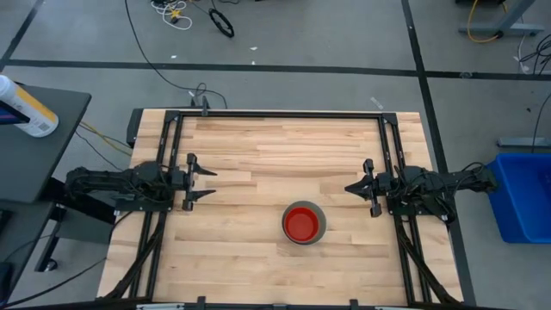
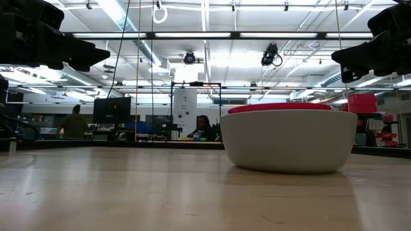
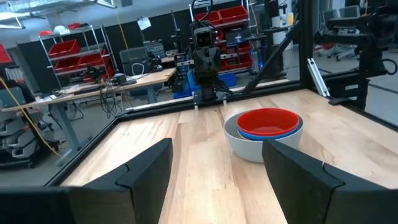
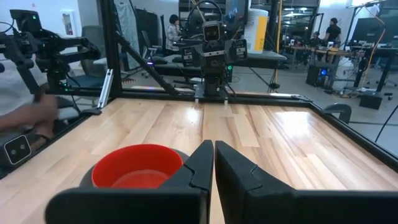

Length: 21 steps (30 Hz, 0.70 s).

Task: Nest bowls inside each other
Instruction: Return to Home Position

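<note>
Got bowls (image 1: pixel 302 224) nested right of centre on tabletop (image 1: pixel 258 146), red topmost. Probably light, stiff, slick plastic (guessing), so pinch at rim. Left tool (image 1: pixel 210 183) spread wide, right tool (image 1: pixel 350 187) closed, both empty.

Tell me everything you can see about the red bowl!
The red bowl is small, round, plain, shiny plastic, and empty. It sits upright on top of the stack, nested in a blue bowl inside the bigger pale grey bowl on the wooden table, nearer the right arm's side. The left pincer and right pincer are apart from it.
</note>
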Tool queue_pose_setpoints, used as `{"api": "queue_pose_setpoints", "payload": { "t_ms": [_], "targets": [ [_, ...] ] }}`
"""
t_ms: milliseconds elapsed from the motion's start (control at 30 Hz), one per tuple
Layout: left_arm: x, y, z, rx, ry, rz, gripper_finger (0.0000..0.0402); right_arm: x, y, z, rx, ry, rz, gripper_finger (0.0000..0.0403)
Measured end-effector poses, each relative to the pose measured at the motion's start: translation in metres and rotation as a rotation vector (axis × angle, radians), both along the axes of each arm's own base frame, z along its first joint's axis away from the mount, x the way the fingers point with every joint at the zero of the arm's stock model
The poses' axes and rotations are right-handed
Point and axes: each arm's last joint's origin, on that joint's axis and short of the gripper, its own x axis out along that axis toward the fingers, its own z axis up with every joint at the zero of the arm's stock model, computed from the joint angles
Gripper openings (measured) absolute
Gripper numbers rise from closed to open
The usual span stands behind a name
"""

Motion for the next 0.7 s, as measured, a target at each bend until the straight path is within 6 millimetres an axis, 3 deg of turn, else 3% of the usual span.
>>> {"api": "queue_pose_setpoints", "payload": {
  "t_ms": [700],
  "targets": [
    [0.0000,0.0000,0.0000,0.008,0.000,0.000,0.0256,0.0000,0.0000,0.0000,0.000,0.000,0.000,0.0024]
  ]
}}
